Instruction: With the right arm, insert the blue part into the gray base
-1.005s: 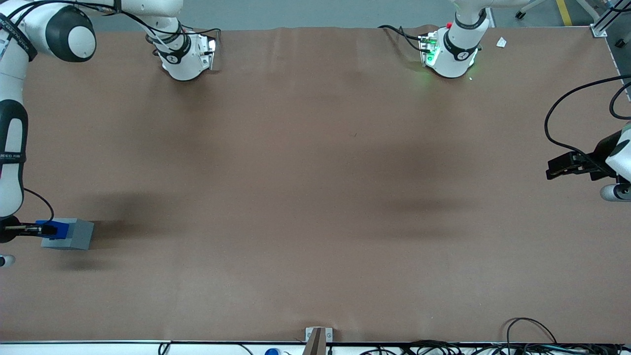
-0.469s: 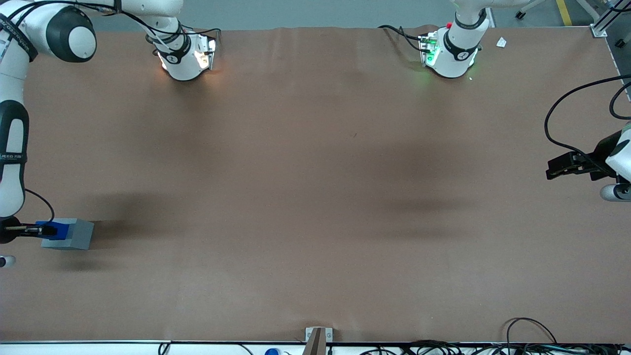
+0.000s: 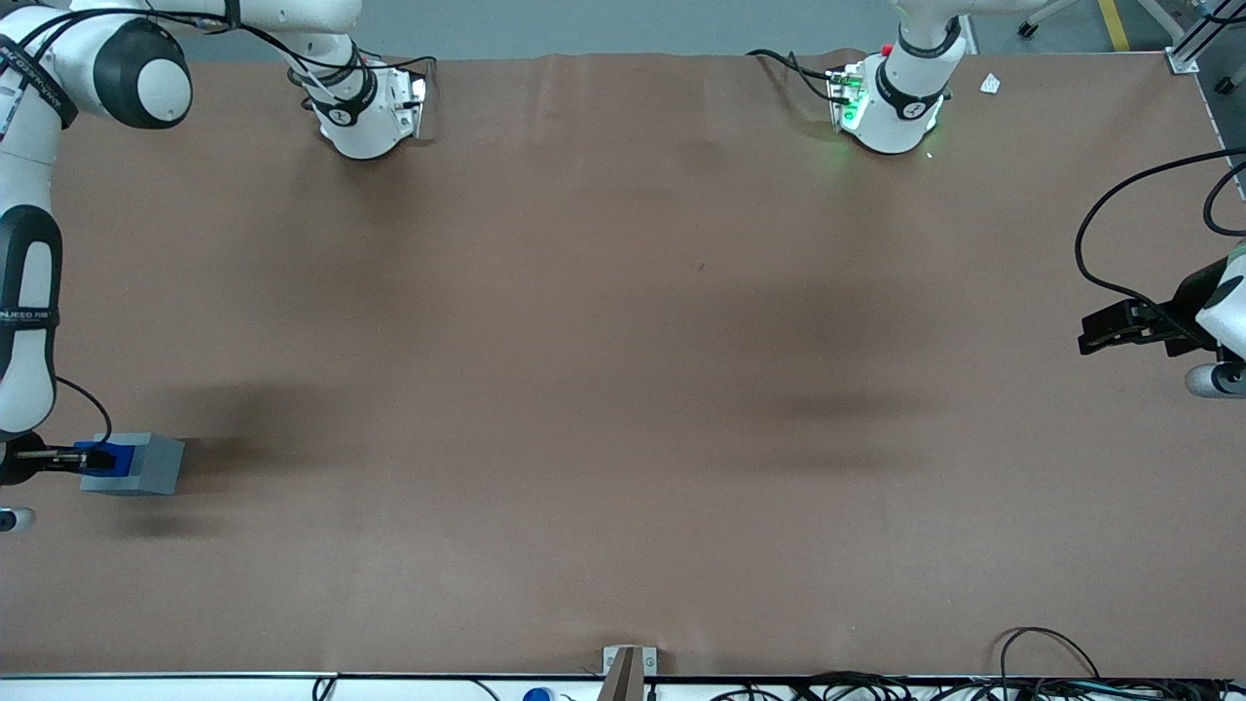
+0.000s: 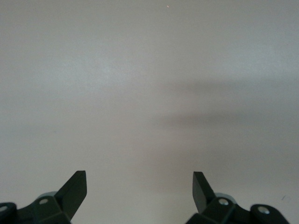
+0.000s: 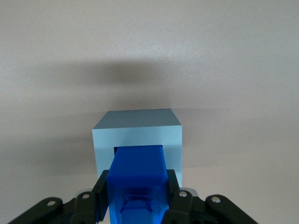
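Note:
The gray base [image 3: 136, 464] sits on the brown table at the working arm's end; in the right wrist view it [image 5: 136, 127] shows its paler top face with the square socket. The blue part [image 5: 138, 177] is clamped between the black fingers of my right gripper [image 5: 136, 189], and its lower end sits in the socket's mouth. In the front view the right gripper [image 3: 83, 456] reaches over the base's top with the blue part [image 3: 105, 455] in it. The right arm [image 3: 24, 282] rises above it.
The brown table [image 3: 623, 389] spreads wide toward the parked arm's end. The two arm bases [image 3: 365, 107] stand far from the front camera. Cables [image 3: 1051, 672] lie at the near edge, beside a small metal bracket [image 3: 628, 667].
The gripper has lowered the blue part a little, so it now sits deeper into the gray base's socket. The base has stayed put.

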Available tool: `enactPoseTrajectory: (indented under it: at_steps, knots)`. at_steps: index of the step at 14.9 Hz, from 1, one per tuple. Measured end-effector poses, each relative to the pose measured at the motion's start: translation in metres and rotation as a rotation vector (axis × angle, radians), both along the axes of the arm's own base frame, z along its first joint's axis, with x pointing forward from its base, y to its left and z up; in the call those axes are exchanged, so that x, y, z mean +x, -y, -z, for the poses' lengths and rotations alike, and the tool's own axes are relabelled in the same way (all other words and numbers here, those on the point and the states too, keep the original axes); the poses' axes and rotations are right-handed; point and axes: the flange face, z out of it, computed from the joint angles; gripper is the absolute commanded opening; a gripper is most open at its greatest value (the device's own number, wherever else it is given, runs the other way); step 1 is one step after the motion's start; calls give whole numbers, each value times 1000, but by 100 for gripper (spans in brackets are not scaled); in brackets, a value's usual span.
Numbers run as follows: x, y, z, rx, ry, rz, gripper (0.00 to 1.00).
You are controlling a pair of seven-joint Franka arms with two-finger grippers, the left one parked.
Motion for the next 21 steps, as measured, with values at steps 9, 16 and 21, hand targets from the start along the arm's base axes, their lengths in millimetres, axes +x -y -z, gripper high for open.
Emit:
enactPoseTrajectory:
  at_steps: [9, 16, 21]
  knots:
    - [3, -1, 10, 10, 14, 3, 100]
    - [13, -38, -73, 4, 52, -35, 100]
    - [6, -86, -186, -33, 130, -67, 100]
